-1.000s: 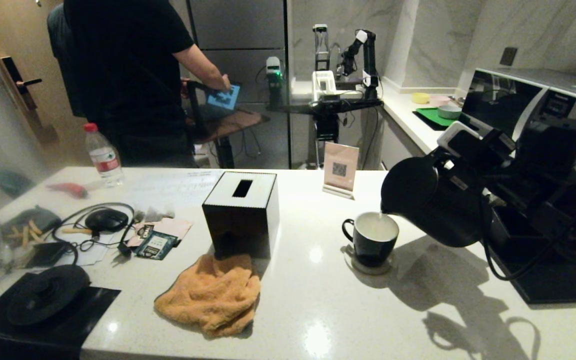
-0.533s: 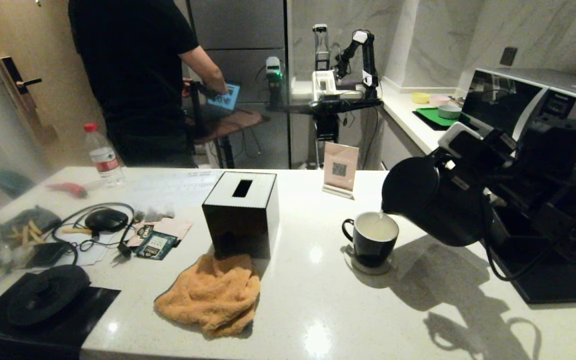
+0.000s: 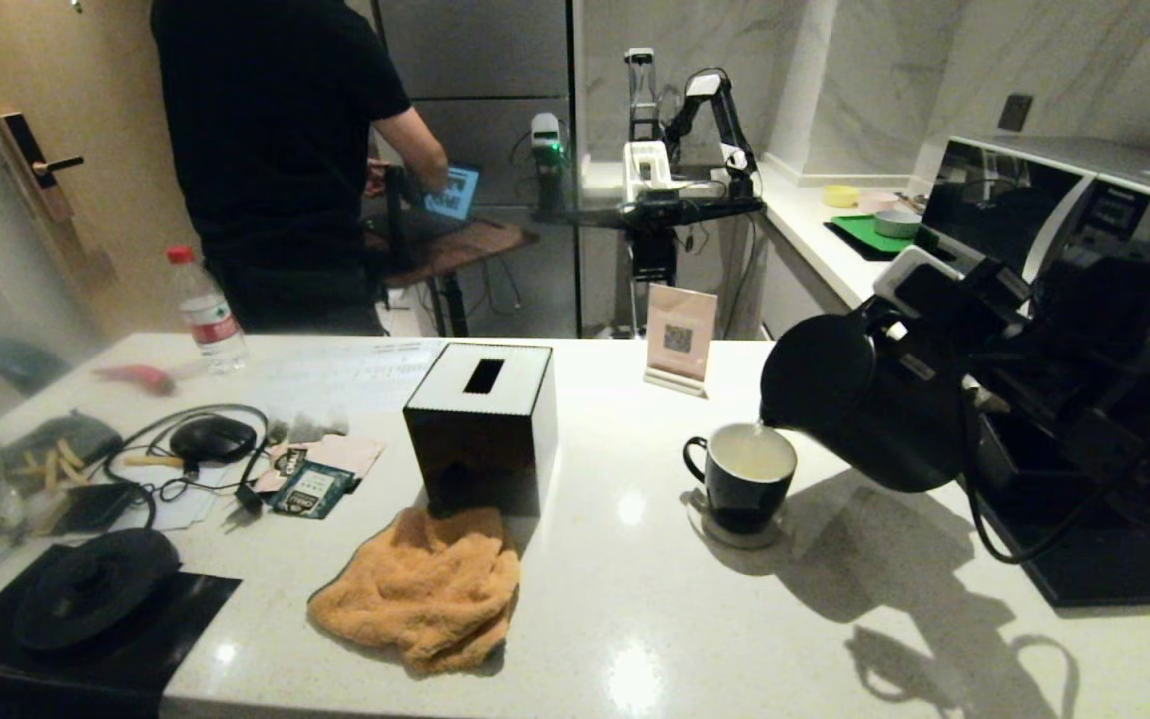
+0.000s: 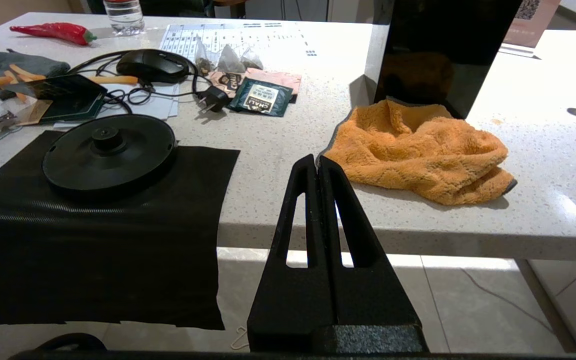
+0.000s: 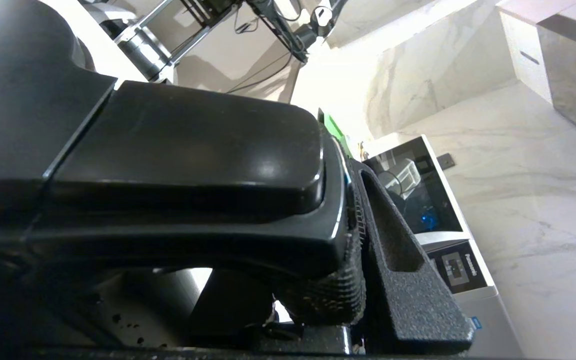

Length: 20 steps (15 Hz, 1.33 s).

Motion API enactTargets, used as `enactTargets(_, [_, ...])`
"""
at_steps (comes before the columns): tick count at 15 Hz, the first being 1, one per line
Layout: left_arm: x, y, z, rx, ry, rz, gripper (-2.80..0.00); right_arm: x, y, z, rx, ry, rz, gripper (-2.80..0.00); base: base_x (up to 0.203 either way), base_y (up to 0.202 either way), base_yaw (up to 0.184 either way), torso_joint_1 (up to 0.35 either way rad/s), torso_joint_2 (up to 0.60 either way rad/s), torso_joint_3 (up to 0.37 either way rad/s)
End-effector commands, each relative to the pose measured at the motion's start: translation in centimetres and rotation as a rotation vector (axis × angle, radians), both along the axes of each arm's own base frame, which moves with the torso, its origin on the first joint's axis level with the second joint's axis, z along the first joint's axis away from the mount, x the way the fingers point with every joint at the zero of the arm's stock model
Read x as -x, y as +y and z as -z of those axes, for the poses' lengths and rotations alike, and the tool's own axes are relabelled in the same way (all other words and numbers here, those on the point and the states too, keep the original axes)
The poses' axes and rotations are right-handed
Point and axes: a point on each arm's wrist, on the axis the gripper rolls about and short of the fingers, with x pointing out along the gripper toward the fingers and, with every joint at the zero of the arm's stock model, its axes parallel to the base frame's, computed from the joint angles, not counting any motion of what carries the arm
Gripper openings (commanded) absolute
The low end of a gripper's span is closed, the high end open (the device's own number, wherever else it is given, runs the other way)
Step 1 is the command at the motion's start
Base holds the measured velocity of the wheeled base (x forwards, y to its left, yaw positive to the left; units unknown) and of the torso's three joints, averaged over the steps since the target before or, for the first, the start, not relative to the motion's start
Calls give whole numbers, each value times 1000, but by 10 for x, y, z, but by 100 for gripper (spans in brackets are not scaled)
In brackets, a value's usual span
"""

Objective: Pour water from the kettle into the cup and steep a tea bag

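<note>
Large matte-black rounded kettle (image 3: 860, 404) tilted, spout just over rim of black ceramic mug w/ white inside (image 3: 741, 476); thin stream of water (image 3: 758, 431) falling in. Right gripper (image 5: 353, 240) clenched on kettle handle. Judged heavy, sloshy; grip at handle, tip slowly. Left gripper (image 4: 317, 165) clenched empty, off surface (image 3: 635, 599) edge, well left of mug.

One kettle (image 3: 860, 414), one cup (image 3: 741, 477), one bottle (image 3: 206, 312)

Dim room – overhead light glints on the counter (image 3: 635, 599), casting hard shadows; edges bow, left side hazy.
</note>
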Motion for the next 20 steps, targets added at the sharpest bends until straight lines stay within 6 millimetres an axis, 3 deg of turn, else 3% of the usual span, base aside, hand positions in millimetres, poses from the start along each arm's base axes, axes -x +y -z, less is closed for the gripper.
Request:
enactTargets(1, [0,0,0,0,0,0,-280,1,0,0,10,-5,1,-280,0,0,0,0,0,0])
enactTargets(20, [0,0,0,0,0,0,-280,6,-6,4,11,4,-16,-280,0,0,0,0,0,0])
